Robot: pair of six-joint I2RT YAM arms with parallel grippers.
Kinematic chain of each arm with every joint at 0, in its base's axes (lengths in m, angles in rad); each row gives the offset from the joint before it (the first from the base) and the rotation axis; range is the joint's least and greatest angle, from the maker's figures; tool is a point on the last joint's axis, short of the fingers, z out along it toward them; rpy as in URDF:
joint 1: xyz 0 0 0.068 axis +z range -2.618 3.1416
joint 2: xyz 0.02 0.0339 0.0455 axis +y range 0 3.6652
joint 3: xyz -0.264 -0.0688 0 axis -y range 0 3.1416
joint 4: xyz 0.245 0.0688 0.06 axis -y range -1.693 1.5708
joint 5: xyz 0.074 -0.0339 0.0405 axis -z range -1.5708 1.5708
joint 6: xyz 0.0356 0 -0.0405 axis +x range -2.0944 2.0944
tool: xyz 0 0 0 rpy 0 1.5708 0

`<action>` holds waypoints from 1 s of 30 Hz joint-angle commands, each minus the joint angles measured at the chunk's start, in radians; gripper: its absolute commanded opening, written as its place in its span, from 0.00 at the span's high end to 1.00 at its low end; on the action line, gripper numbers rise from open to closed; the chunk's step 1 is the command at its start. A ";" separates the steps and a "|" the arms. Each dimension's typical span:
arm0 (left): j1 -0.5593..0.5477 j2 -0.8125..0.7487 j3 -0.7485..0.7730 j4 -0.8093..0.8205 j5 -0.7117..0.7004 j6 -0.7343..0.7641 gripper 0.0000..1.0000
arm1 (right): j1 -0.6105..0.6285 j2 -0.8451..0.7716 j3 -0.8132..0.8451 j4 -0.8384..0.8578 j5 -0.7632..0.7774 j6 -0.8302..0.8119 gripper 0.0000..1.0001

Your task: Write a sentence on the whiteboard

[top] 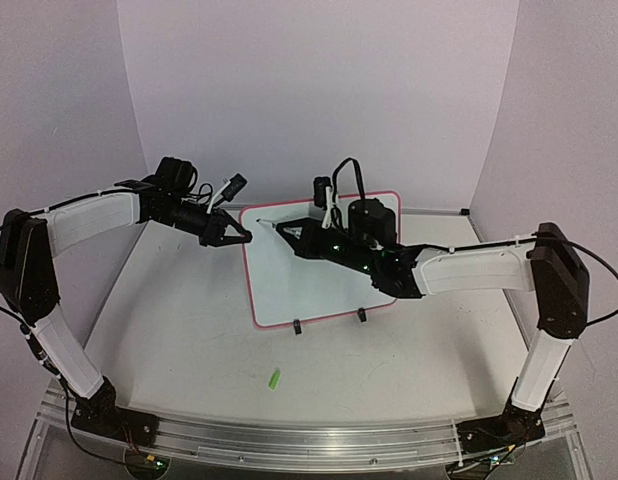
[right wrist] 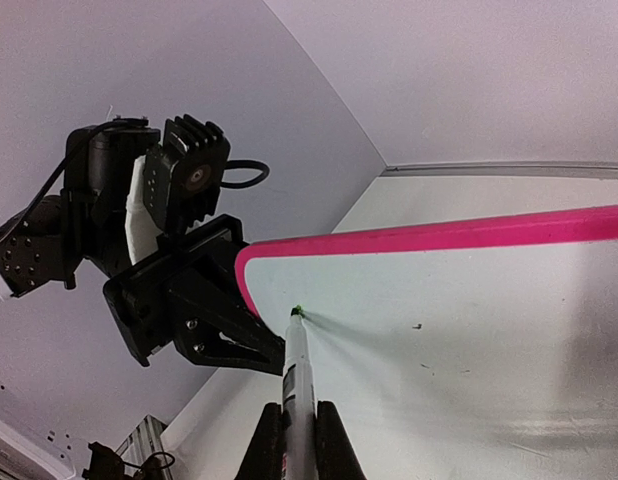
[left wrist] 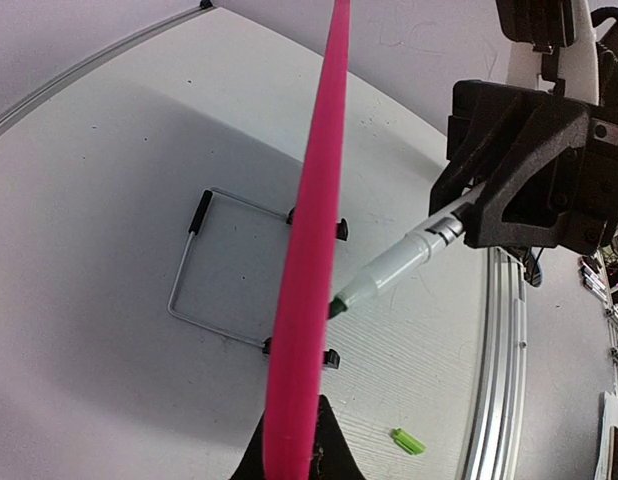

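Observation:
The whiteboard (top: 319,275), white with a red-pink rim, stands tilted on two black clip feet in the middle of the table. My left gripper (top: 244,237) is shut on its upper left edge; in the left wrist view the rim (left wrist: 314,230) runs edge-on between my fingers (left wrist: 341,455). My right gripper (top: 289,232) is shut on a green-tipped marker (right wrist: 297,370), whose tip touches the board face (right wrist: 469,320) near the top left corner. The marker also shows in the left wrist view (left wrist: 394,268). No green words show on the board.
A green marker cap (top: 274,379) lies on the table in front of the board, also seen in the left wrist view (left wrist: 408,441). A wire stand (left wrist: 189,270) props the board from behind. Purple walls close in the back and sides. A metal rail (top: 289,435) runs along the near edge.

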 commanded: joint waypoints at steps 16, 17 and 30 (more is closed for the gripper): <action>0.009 -0.027 0.004 0.000 -0.076 0.036 1.00 | -0.004 0.028 0.010 -0.007 -0.004 0.004 1.00; 0.009 -0.026 0.004 0.001 -0.077 0.036 1.00 | -0.004 0.026 0.007 -0.008 -0.003 0.004 1.00; 0.009 -0.026 0.004 0.001 -0.080 0.036 1.00 | -0.004 0.001 -0.015 -0.020 0.016 0.002 1.00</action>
